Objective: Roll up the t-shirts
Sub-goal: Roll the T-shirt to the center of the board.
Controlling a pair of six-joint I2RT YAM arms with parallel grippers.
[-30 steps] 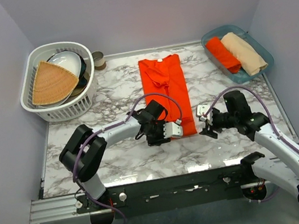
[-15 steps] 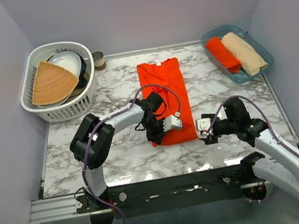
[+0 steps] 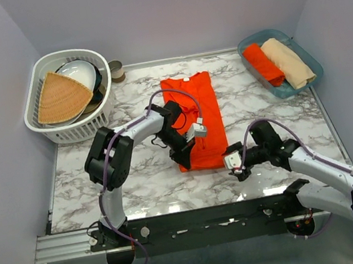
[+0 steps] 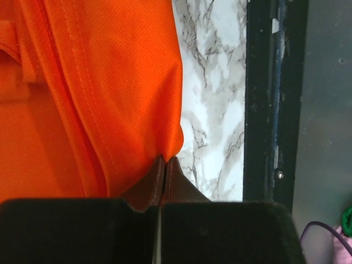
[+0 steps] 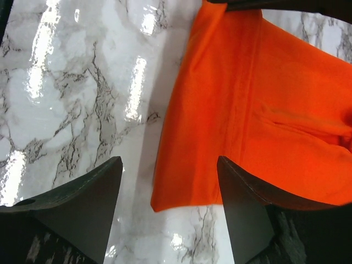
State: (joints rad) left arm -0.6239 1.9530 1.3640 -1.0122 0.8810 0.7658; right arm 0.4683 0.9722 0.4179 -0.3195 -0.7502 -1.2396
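Observation:
An orange-red t-shirt lies folded into a long strip at the middle of the marble table, its collar at the far end. My left gripper is at its near left corner. In the left wrist view the fingertips are pressed together with the hem corner pinched at their tips. My right gripper is low at the near right corner and open. In the right wrist view, that corner lies between its spread fingers. Two rolled t-shirts, an orange-red one and a beige one, lie in the blue bin.
At the back left stands a white basket holding a tan woven fan-shaped piece and a bowl. A small can sits beside it. The table's dark front rail runs close to the shirt's near end.
My left gripper went from part open to shut on the shirt's near left corner, and the shirt now lies slightly nearer. The right gripper moved left and nearer, to the near right corner.

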